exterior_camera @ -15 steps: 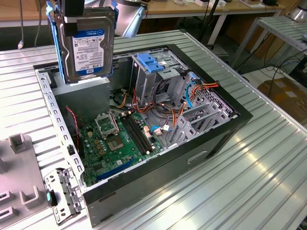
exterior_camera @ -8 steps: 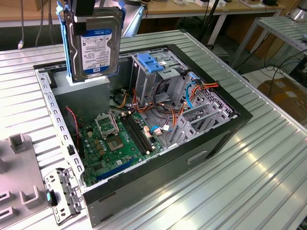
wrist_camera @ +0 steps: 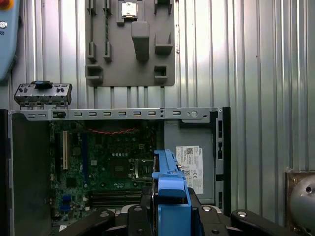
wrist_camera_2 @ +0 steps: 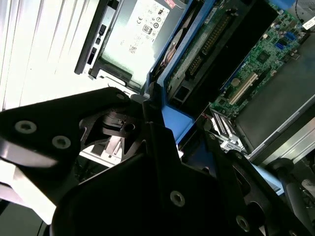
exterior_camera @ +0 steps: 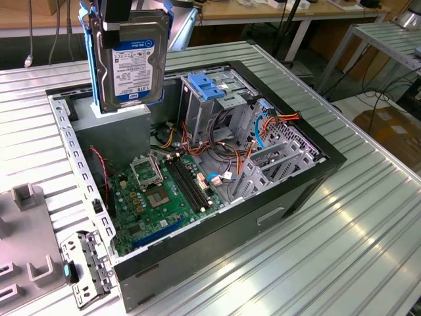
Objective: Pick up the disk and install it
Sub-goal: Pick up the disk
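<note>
In the exterior view the end effector (exterior_camera: 125, 16) clamps the top edge of the disk (exterior_camera: 128, 59), which hangs upright, label facing the camera, blue rails down both sides. Its lower edge is just over the grey power supply (exterior_camera: 122, 117) in a corner of the open computer case (exterior_camera: 289, 191). Inside the case lie the green motherboard (exterior_camera: 164, 191), a light-blue latch plate (exterior_camera: 207, 85) on top of the drive cage, and a tangle of orange and blue cables (exterior_camera: 263, 128) beside it. The case rests on a ribbed metal surface (exterior_camera: 368, 243). At the exterior view's left are a grey fixture plate (exterior_camera: 26, 224) and a small metal bracket (exterior_camera: 82, 266). Wooden benches (exterior_camera: 263, 13) stand behind.

In the second wrist view the black body of the end effector (wrist_camera_2: 162, 147) fills the foreground, closed on the disk's blue carrier (wrist_camera_2: 174, 120). Beyond it are the labelled power supply (wrist_camera_2: 133, 34) and the motherboard (wrist_camera_2: 268, 54).

In the first wrist view the disk (wrist_camera: 170, 187) shows edge-on, gripped from both sides by the end effector (wrist_camera: 170, 216). It hangs between the motherboard (wrist_camera: 98, 162) and the power supply (wrist_camera: 192, 167). Past the case rim (wrist_camera: 118, 114), the bracket (wrist_camera: 43, 93) and the fixture plate (wrist_camera: 130, 44) lie on the surface (wrist_camera: 266, 73).
</note>
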Motion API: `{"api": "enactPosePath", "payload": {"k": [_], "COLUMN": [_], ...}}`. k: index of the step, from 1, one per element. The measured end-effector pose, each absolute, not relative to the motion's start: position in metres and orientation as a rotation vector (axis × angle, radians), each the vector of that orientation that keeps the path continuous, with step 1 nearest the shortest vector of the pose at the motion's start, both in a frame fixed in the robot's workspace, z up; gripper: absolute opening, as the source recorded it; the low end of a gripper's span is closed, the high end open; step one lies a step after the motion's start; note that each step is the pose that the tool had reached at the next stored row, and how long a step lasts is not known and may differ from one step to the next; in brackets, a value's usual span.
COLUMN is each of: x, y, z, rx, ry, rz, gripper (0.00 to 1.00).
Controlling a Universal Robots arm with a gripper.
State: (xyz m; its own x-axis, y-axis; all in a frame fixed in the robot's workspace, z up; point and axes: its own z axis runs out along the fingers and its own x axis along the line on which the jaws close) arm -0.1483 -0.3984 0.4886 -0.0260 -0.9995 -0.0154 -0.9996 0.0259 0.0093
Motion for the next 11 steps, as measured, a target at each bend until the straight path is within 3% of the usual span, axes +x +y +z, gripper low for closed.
{"api": "enactPosePath", "payload": {"k": [11], "x": [-0.137], "y": [-0.398], "z": [0.489], "rx": [-2.189], "ry": [2.247], "rz": [0.027], "gripper": [0.37]}}
